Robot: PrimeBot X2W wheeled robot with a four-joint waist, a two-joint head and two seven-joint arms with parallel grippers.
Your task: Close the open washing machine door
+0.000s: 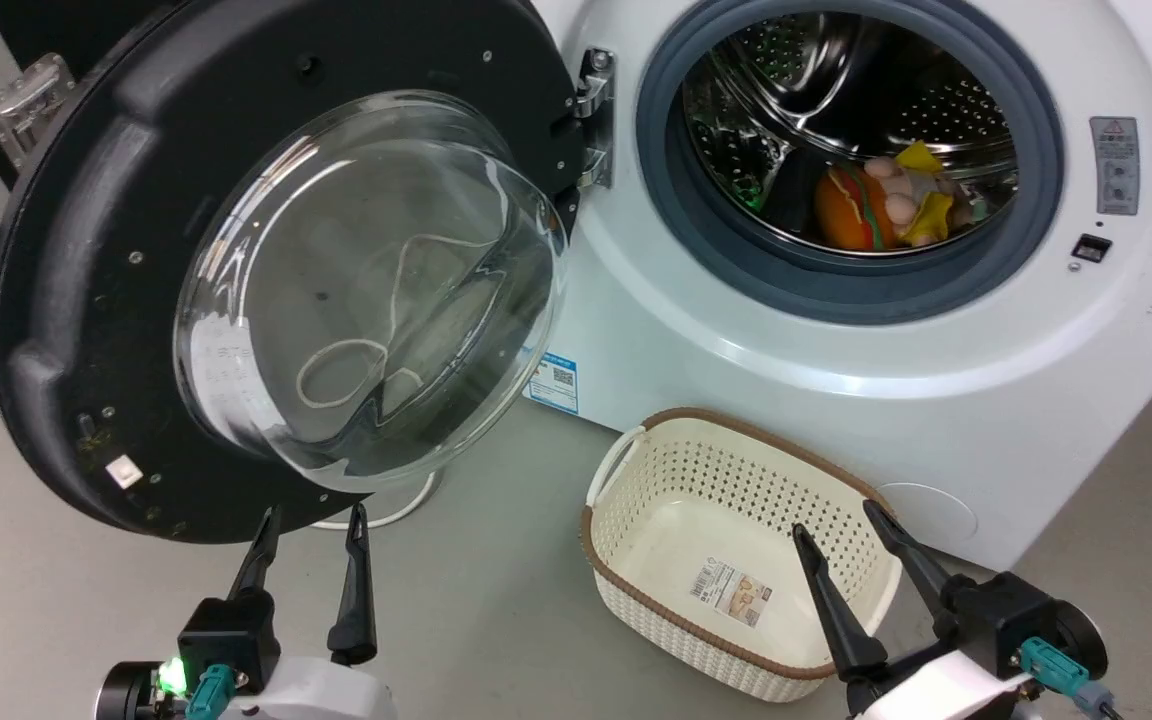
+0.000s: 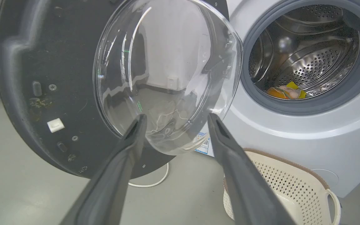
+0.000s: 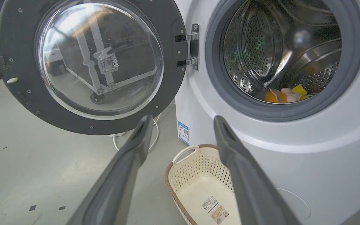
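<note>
The washing machine door (image 1: 86,300) stands swung wide open to the left on its hinge (image 1: 596,115), its clear glass bowl bulging toward me. The white washing machine (image 1: 836,340) shows its steel drum with colourful soft toys (image 1: 886,205) inside. My left gripper (image 1: 314,520) is open just below the door's lower rim, with nothing between its fingers. In the left wrist view the door (image 2: 42,62) fills the upper left beyond my left gripper (image 2: 175,120). My right gripper (image 1: 836,525) is open over the basket. The right wrist view shows the door (image 3: 170,93), the washer (image 3: 292,140) and my right gripper (image 3: 183,120).
A cream perforated basket (image 1: 636,520) with a brown rim sits on the grey floor before the washer, lying empant of laundry with a label inside. A white cable (image 1: 406,510) lies on the floor under the door. A metal case corner (image 1: 26,95) stands at the far left.
</note>
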